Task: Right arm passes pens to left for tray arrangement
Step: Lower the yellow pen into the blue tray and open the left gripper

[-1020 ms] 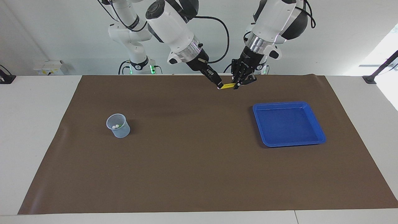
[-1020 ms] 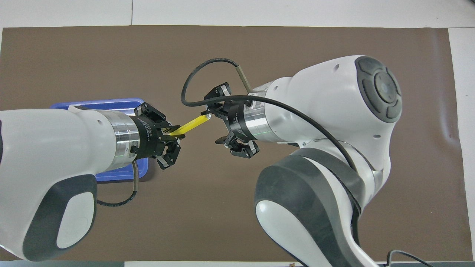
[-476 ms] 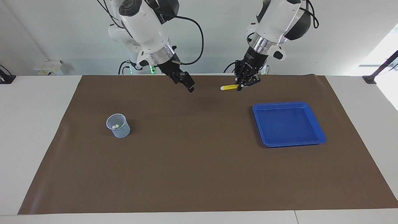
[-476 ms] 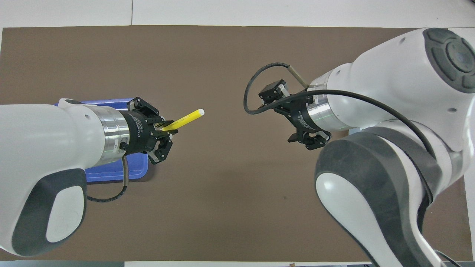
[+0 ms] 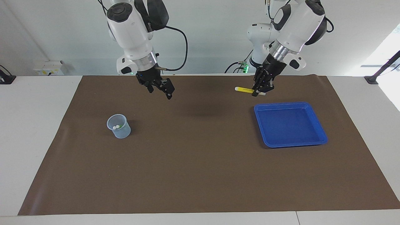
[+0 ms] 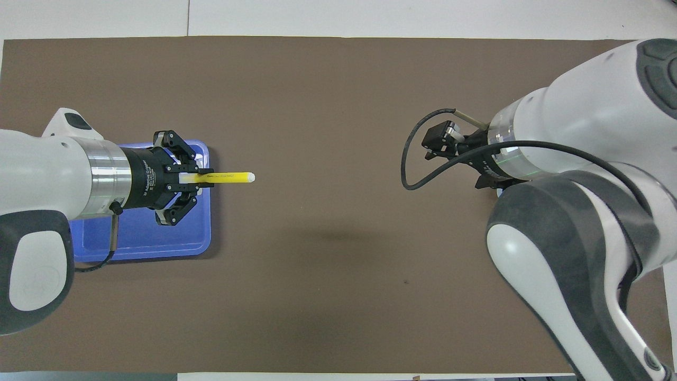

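My left gripper (image 5: pixel 260 90) is shut on the yellow pen (image 5: pixel 245 90) and holds it level in the air, over the mat beside the blue tray's (image 5: pixel 322 137) rim nearest the table's middle. In the overhead view the left gripper (image 6: pixel 198 179) covers the tray's (image 6: pixel 158 238) corner, and the pen (image 6: pixel 230 177) points toward the table's middle. My right gripper (image 5: pixel 161 90) is open and empty, up over the mat between the table's middle and the cup. Two whitish pen caps (image 5: pixel 116 127) show in the cup, with a bit of green.
A small translucent bluish cup (image 5: pixel 119 126) stands on the brown mat (image 5: pixel 200 162) toward the right arm's end; in the overhead view the right arm hides it. The tray holds nothing.
The right gripper let go of the yellow pen and drew back toward the cup's end. The left gripper, still gripping the pen, swung toward the tray.
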Action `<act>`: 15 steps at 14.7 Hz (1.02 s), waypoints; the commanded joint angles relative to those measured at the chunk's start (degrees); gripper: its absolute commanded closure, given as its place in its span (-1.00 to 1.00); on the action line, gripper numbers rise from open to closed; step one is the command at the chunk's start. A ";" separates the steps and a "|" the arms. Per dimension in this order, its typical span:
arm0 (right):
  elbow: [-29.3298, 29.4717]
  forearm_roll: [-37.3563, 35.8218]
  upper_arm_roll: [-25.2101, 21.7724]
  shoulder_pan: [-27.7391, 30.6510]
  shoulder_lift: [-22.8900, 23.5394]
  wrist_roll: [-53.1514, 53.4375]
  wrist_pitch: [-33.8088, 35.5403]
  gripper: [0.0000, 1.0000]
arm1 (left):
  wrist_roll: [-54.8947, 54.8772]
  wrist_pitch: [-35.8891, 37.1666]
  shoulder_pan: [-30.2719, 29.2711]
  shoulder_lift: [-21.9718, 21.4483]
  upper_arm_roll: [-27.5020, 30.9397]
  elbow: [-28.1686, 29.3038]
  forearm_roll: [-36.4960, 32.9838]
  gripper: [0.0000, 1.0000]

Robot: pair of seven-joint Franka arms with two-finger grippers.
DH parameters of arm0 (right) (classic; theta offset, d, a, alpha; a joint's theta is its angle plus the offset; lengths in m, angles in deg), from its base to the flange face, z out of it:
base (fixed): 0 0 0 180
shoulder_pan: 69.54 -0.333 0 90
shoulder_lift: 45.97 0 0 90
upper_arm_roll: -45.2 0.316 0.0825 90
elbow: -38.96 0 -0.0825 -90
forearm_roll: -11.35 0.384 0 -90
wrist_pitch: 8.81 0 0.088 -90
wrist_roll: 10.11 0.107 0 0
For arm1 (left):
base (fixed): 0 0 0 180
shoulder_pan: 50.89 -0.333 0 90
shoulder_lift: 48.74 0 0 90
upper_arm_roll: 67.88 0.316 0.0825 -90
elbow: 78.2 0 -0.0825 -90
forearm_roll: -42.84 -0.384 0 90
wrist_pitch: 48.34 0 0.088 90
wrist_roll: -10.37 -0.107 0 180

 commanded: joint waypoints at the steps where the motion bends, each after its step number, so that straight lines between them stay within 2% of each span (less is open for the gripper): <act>1: -1.40 -2.35 -4.17 -0.03 -1.65 -11.35 0.39 -1.00 | -17.04 1.89 -3.96 0.71 -0.25 1.92 2.03 1.00; 3: -1.31 -2.89 -7.95 -0.11 -1.74 -19.00 0.39 -1.00 | -28.82 2.86 -5.90 1.85 -0.07 2.54 2.03 1.00; 6: -0.87 -4.46 -13.05 -0.20 -1.83 -28.41 0.39 -1.00 | -47.01 2.87 -8.98 6.84 0.19 2.10 0.90 1.00; 9: -0.87 -5.87 -16.75 -0.20 -2.70 -37.65 1.00 -1.00 | -60.65 2.52 -11.35 12.21 0.19 0.70 -4.72 1.00; 12: -0.17 -8.24 -19.04 -0.20 -3.49 -42.06 1.97 -1.00 | -71.12 1.11 -12.41 17.22 0.19 -1.23 -9.73 1.00; 15: 0.09 -10.27 -19.05 -1.07 -4.81 -42.59 4.07 -1.00 | -78.16 -1.25 -12.51 21.27 0.19 -3.18 -13.34 1.00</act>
